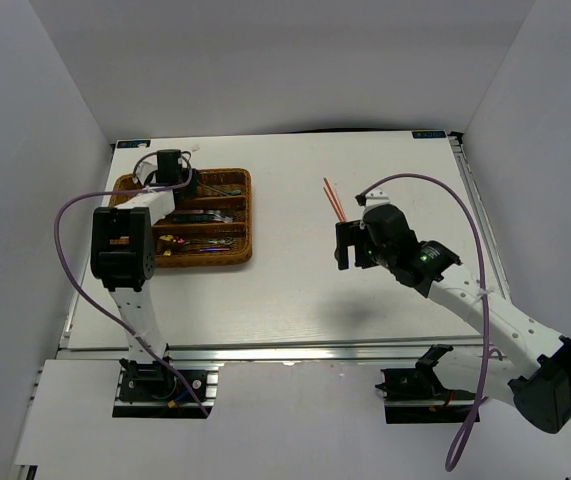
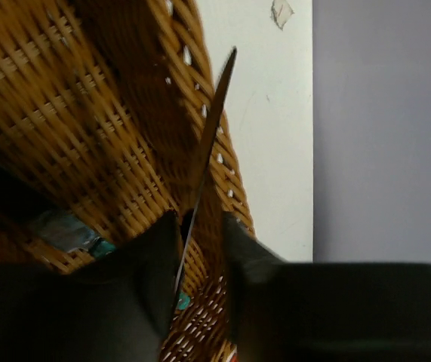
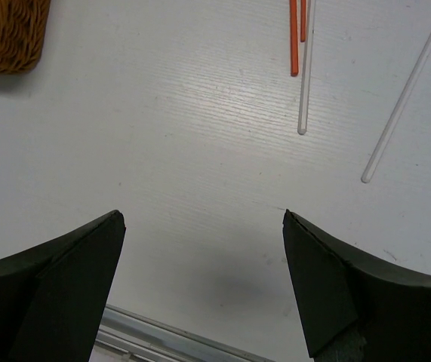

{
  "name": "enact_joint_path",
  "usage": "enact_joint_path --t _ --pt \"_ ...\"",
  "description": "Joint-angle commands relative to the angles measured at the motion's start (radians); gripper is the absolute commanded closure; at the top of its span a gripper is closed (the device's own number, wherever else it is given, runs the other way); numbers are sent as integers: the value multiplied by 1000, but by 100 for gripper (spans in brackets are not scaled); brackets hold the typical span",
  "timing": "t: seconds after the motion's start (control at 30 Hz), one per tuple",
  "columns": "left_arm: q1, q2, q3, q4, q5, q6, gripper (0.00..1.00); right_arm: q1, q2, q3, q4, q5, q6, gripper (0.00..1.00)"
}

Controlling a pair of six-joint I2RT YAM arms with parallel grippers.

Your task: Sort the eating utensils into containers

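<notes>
Desk: Top view?
Me: I'm seeing the left claw (image 1: 175, 172) hanging over the wicker tray's (image 1: 248, 225) far end, and the right claw (image 1: 351, 245) hovering near the red-orange chopsticks (image 1: 333, 198).
Desk: Left wrist?
Me: Jaws are standing partly open, with a silver knife (image 2: 211, 128) slanting between them, over the wicker.
Desk: Right wrist?
Me: Jaws are gaping wide, holding nothing. The chopsticks and white sticks (image 3: 304, 75) are lying ahead on the table (image 3: 162, 151).

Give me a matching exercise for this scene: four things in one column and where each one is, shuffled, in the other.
1 slim silver knife
2 red-orange chopsticks
3 brown woven wicker tray
4 right gripper

A on the left side of the table
B wide open above bare table
C lying outside the tray, to its right
D between the fingers of the left gripper

Pairs: 1-D, 2-C, 3-A, 4-B
</notes>
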Motion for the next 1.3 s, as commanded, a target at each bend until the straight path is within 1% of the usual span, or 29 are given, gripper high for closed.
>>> enact_joint_path --t 0.0,0.1,0.2,0.3,0.33,0.37,0.4,0.53,0.57,0.6,0.67,0.73,0.77,0.8,0.83,0.87,0.9,0.97,1.0,1.03,1.1,1.13,1.17,1.2,1.27 --pt "0 -78 -35 33 -4 -28 56 -8 -11 -6 17 13 -24 11" --pt "2 -101 -52 33 -7 -22 43 -10 -5 -5 21 4 -24 11" --pt "0 -135 -69 33 9 -17 39 -13 -2 -6 26 1 -23 11" --pt "2 -183 -72 30 10 12 31 -26 10 -9 35 0 -17 10" --pt "0 -195 -63 18 12 27 17 -36 27 -8 37 -3 -10 10" --pt "0 -213 -52 -23 15 44 12 -60 38 -8 37 -22 -9 11" --pt "2 -224 -26 -45 15 87 3 -74 62 -3 37 -37 -3 11" --pt "0 -290 6 -128 28 213 2 -129 123 6 66 -112 -13 11" --pt "0 -307 8 -152 35 237 2 -141 140 12 70 -112 -18 11" --pt "0 -342 6 -167 39 297 2 -149 157 18 80 -114 -23 11" --pt "-4 -380 5 -227 55 360 2 -177 226 53 80 -108 -24 11" --pt "-10 -448 -13 -281 67 458 2 -209 306 87 61 -120 -14 11" --pt "-18 -469 -21 -304 65 490 2 -239 332 118 57 -125 -4 12" --pt "-23 -495 -29 -327 64 559 2 -255 355 128 55 -113 2 12" --pt "-33 -543 -53 -371 68 594 2 -272 404 141 43 -90 5 13" --pt "-39 -569 -70 -393 68 656 2 -316 432 165 37 -86 6 14" --pt "-44 -598 -93 -407 71 688 2 -341 484 179 28 -88 8 16" --pt "-65 -695 -190 -425 90 745 2 -399 525 199 21 -102 5 21" --pt "-72 -730 -233 -415 110 797 2 -411 565 217 20 -105 -1 23" --pt "-84 -796 -324 -392 146 823 2 -427 582 231 11 -97 -6 25" --pt "-92 -859 -406 -379 153 857 2 -436 636 269 0 -79 -13 27" --pt "-93 -885 -443 -373 153 866 2 -441 653 282 -6 -70 -18 32" --pt "-95 -926 -501 -375 153 875 2 -454 671 293 -20 -69 -20 34" --pt "-96 -943 -523 -381 148 894 2 -459 700 309 -25 -69 -23 40" --pt "-96 -977 -556 -395 147 908 2 -471 725 314 -25 -73 -29 48"
